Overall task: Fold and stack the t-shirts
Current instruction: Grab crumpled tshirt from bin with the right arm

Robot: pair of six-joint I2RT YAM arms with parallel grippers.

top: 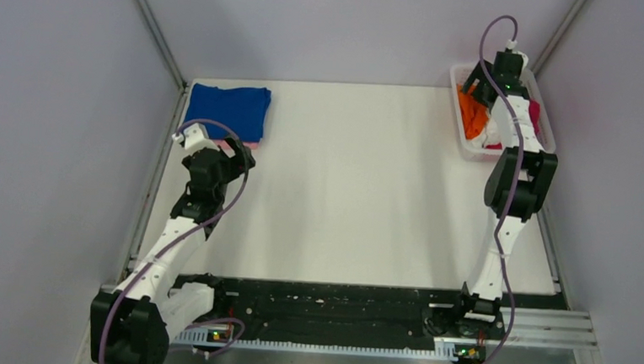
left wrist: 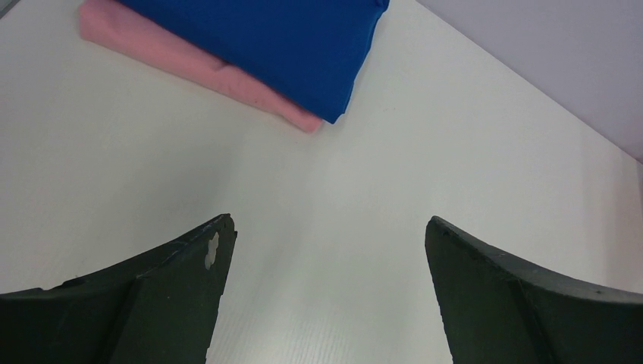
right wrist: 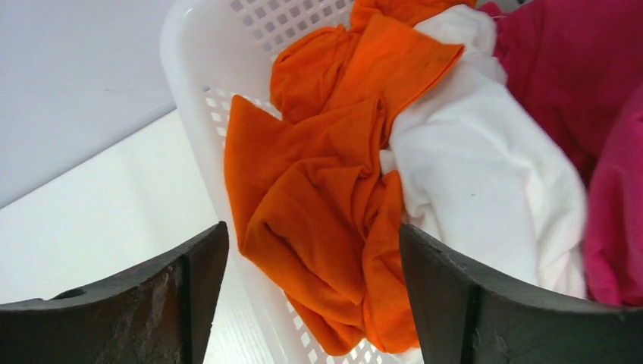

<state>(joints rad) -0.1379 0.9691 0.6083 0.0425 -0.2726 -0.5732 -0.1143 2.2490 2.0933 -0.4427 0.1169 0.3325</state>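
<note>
Right gripper [right wrist: 311, 231] is hovering wide open over the basket [right wrist: 189, 83] — orange t-shirt [right wrist: 303, 167] is lying crumpled directly beneath its jaws; left gripper [left wrist: 327, 227], also spread, is sitting well apart, beside the folded blue t-shirt [left wrist: 280, 45].

Matt cloth t-shirts [right wrist: 318, 197] (smooth plastic basket [right wrist: 180, 76])
</note>
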